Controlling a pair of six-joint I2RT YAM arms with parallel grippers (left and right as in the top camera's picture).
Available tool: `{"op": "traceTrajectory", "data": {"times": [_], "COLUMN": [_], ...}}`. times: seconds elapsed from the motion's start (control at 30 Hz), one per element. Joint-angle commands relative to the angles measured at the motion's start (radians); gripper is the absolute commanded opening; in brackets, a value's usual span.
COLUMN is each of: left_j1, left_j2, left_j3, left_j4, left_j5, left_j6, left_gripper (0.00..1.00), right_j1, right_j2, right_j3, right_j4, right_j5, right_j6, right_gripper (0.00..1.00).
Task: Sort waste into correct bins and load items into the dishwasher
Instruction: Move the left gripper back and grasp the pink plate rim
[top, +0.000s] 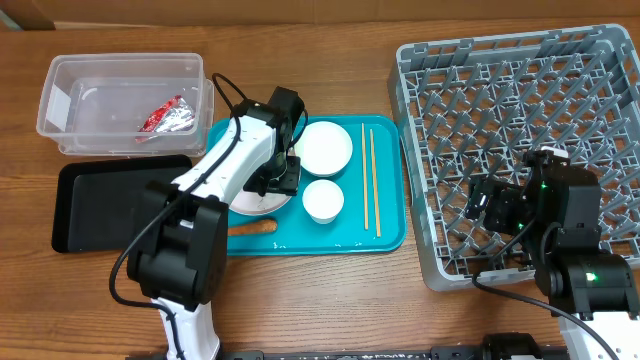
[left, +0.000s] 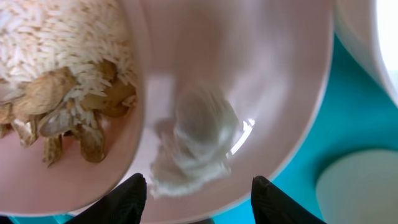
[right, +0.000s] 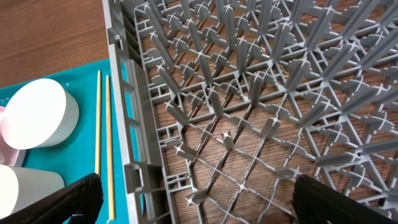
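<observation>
Left tool (left: 199, 194): fingers spread, holding nothing, set low over the rim of the white-pink plate (left: 249, 62). Rice and nut-shell scraps (left: 62, 68) are heaped on one side of the plate. The plate lies at the left of the teal tray (top: 385, 235). A brown item is just near of it. The bowl (top: 325, 147) and cup (top: 323, 200) stand to its right, and the chopsticks (top: 370, 180) lie beyond them. Far left on the bench (top: 330, 290) is the clear tub (top: 70, 75), containing the foil wrapper (top: 167, 117); the black tray (top: 100, 210) lies just near of the tub. Right tool (right: 196, 186): likewise spread and empty, over the near-left part of the dish rack (top: 500, 90), which stands right of the teal tray.
</observation>
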Motion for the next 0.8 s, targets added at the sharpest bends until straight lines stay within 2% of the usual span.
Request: {"op": "traceTrajectory", "data": {"times": [0.0,0.1,0.23,0.3,0.33,0.43,0.6,0.77], "left_j1": [-0.001,-0.001,-0.002,-0.002,-0.002,-0.002,-0.002,0.014], "left_j2": [0.045,0.061,0.066,0.066,0.066,0.066,0.050,-0.090], "left_j3": [-0.008,-0.008,-0.008,-0.008,-0.008,-0.008,0.031,0.127], "left_j4": [0.026,0.032,0.033,0.033,0.031,0.025,-0.029,-0.069], "left_j5": [-0.058,-0.053,-0.030,-0.030,-0.031,-0.031,-0.031,-0.043], "left_j6": [-0.015,-0.015,-0.014,-0.014,-0.014,-0.014,-0.015,-0.019], "left_gripper": [0.57,0.57,0.49,0.30,0.11,0.04,0.04,0.04], "right_j1": [-0.003,-0.003,-0.003,-0.003,-0.003,-0.003,-0.003,-0.003], "right_j2": [-0.003,-0.003,-0.003,-0.003,-0.003,-0.003,-0.003,-0.003], "right_j3": [0.027,0.027,0.027,0.027,0.027,0.027,0.027,0.027], "right_j4": [0.003,0.003,0.003,0.003,0.003,0.003,0.002,0.003], "right_j5": [0.006,0.006,0.006,0.006,0.006,0.006,0.006,0.006], "right_j6": [0.000,0.000,0.000,0.000,0.000,0.000,0.000,0.000], "right_gripper": [1.00,1.00,1.00,1.00,1.00,1.00,1.00,1.00]}}
